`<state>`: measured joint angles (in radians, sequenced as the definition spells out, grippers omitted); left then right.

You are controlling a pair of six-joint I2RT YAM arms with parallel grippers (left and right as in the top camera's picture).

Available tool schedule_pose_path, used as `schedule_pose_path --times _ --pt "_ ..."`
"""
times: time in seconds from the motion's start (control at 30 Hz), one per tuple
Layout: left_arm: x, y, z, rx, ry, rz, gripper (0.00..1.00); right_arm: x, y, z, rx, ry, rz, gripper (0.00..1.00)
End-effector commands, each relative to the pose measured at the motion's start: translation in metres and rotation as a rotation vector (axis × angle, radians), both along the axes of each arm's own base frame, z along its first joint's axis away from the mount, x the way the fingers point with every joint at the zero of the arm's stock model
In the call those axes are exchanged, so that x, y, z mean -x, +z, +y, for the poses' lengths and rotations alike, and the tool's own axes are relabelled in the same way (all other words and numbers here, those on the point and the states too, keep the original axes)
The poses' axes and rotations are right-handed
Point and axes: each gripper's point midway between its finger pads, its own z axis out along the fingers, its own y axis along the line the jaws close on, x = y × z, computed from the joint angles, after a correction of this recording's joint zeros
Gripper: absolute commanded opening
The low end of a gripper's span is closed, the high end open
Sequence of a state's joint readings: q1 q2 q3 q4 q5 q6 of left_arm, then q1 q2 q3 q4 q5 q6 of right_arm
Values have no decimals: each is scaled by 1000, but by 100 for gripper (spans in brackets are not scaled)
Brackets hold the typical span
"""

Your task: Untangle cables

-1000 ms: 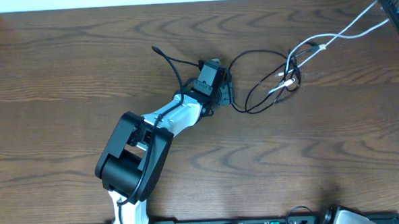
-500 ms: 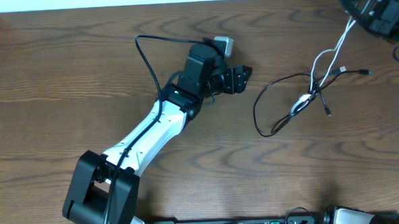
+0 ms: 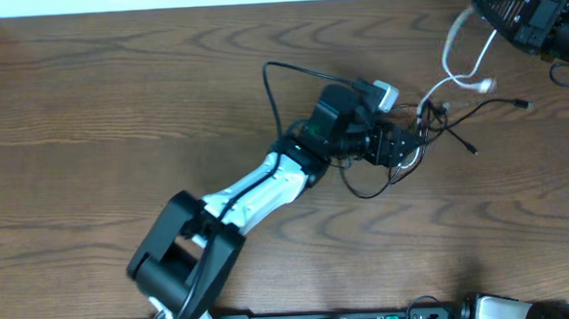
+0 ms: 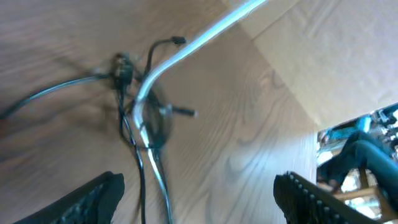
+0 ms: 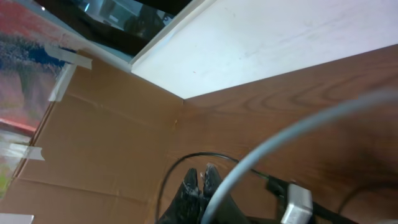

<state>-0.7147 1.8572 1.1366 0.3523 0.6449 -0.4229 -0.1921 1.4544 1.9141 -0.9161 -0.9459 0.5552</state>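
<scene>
As one black cable (image 4: 56, 90) and one white cable (image 4: 205, 36) tangle just ahead of the left gripper (image 4: 199, 193), spread wide and empty, the right gripper (image 3: 485, 11) pinches the white one.

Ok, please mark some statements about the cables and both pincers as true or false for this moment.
1. The left pincer is open, close to the tangle. True.
2. The right pincer is open and empty. False: it is shut on the white cable.
3. The left pincer grips the black cable. False: that cable lies on the table, ungripped.
4. The black cable and the white cable cross near the left pincer. True.
</scene>
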Motion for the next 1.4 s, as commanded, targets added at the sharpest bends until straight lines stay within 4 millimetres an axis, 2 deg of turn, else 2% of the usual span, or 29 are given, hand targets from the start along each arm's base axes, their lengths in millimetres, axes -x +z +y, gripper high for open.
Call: schedule_pose_path --times 0.0,0.13,0.2,0.23,0.27,0.33,0.37,0.43,0.6,0.67,0.73,0.83,0.97,1.13,1.17,1.23,1.37 --pt "-11 -30 -6 -2 60 68 81 3 5 3 12 13 -23 1" --pt "-12 -69 -8 -57 89 121 76 3 5 3 15 14 -23 2" --pt "-7 -91 -7 -96 91 173 68 3 5 3 15 14 -24 1" --pt "-6 -96 -5 -108 92 184 64 3 5 3 15 13 -25 1" --pt "-5 -106 -1 -135 98 205 46 3 6 3 16 14 -29 1" --pt "-11 -115 10 -168 129 228 10 2 6 0 18 4 -31 2" --pt "-14 -115 14 -170 140 233 8 1 5 -4 21 -10 -30 1" --pt "-25 -109 28 -159 159 250 8 -4 2 -14 43 -59 -26 1" --pt "-39 -73 64 -72 129 324 8 -19 -15 -47 169 -237 -3 1" --pt "-41 -73 84 -104 161 368 8 -24 -17 -57 199 -294 -2 1" --pt "-38 -78 101 -151 171 396 8 -29 -15 -67 236 -344 -24 1" --pt "-23 -97 125 -251 152 448 8 -37 1 -72 266 -361 -119 1" --pt "-3 -124 150 -421 148 472 7 -47 36 -80 279 -398 -283 1" --pt "6 -139 163 -546 161 454 7 -53 63 -120 262 -563 -362 1" --pt "5 -141 164 -562 171 444 8 -55 62 -135 273 -615 -356 1" --pt "3 -143 167 -582 187 434 8 -58 54 -150 292 -652 -328 1" --pt "1 -144 170 -600 202 424 8 -75 24 -170 318 -667 -246 1"
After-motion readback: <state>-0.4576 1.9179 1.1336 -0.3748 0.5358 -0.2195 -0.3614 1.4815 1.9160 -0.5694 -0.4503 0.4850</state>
